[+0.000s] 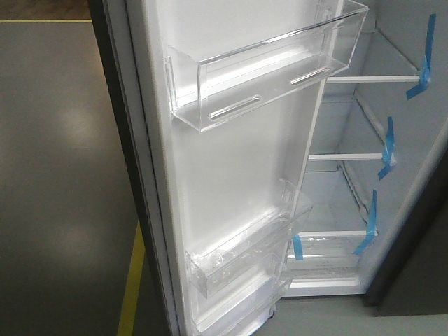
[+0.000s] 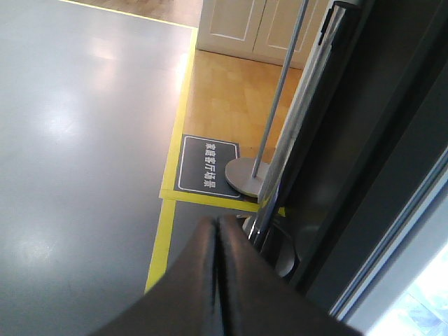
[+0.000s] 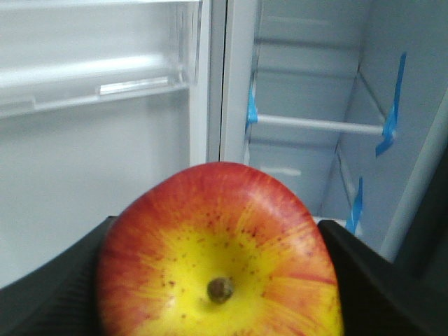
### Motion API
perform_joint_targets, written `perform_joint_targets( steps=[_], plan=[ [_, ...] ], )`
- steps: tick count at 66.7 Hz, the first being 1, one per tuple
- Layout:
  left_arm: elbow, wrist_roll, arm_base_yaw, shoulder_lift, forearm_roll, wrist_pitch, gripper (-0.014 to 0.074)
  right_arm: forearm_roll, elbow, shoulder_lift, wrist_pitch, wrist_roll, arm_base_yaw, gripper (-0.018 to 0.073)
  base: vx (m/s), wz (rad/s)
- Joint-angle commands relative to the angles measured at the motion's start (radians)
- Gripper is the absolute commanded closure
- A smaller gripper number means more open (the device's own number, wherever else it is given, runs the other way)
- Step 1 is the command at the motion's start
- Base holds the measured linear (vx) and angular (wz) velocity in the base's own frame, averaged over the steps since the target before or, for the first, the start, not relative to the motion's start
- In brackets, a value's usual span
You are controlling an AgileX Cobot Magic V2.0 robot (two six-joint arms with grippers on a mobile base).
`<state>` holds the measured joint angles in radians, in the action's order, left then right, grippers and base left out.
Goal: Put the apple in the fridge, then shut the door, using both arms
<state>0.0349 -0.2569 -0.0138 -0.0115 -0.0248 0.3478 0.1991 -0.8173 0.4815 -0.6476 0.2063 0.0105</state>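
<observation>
The red and yellow apple fills the bottom of the right wrist view, stem dimple toward the camera, with my right gripper shut on it; a black finger shows on each side. Beyond it the fridge stands open, white inside with shelves and blue tape. The door is swung open, its white inner face and clear bins toward the front camera. My left gripper is shut and empty, beside the door's dark outer face near its metal edge. Neither gripper shows in the front view.
A grey floor with yellow tape lines lies left of the door. A dark floor sign, a round stand base with a thin pole and white cabinet doors stand beyond. Fridge shelves carry blue tape strips.
</observation>
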Motion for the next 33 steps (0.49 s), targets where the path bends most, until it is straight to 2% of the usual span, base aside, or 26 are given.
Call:
perform_joint_targets(
  steps=[1, 11, 17, 33],
  plan=[
    [0.018, 0.000, 0.002, -0.016, 0.000, -0.077, 0.0602, 0.043, -0.062, 0.029, 0.159, 0.026, -0.002, 0.0384, 0.00, 0.00],
    [0.018, 0.000, 0.002, -0.016, 0.000, -0.077, 0.0602, 0.132, -0.208, 0.159, 0.158, 0.137, -0.002, 0.0384, 0.00, 0.00],
    [0.018, 0.000, 0.002, -0.016, 0.000, -0.077, 0.0602, 0.231, -0.333, 0.261, 0.150, 0.226, -0.002, 0.0384, 0.00, 0.00],
    [0.018, 0.000, 0.002, -0.016, 0.000, -0.077, 0.0602, 0.626, -0.677, 0.586, 0.046, 0.531, -0.002, 0.0384, 0.00, 0.00]
  ],
)
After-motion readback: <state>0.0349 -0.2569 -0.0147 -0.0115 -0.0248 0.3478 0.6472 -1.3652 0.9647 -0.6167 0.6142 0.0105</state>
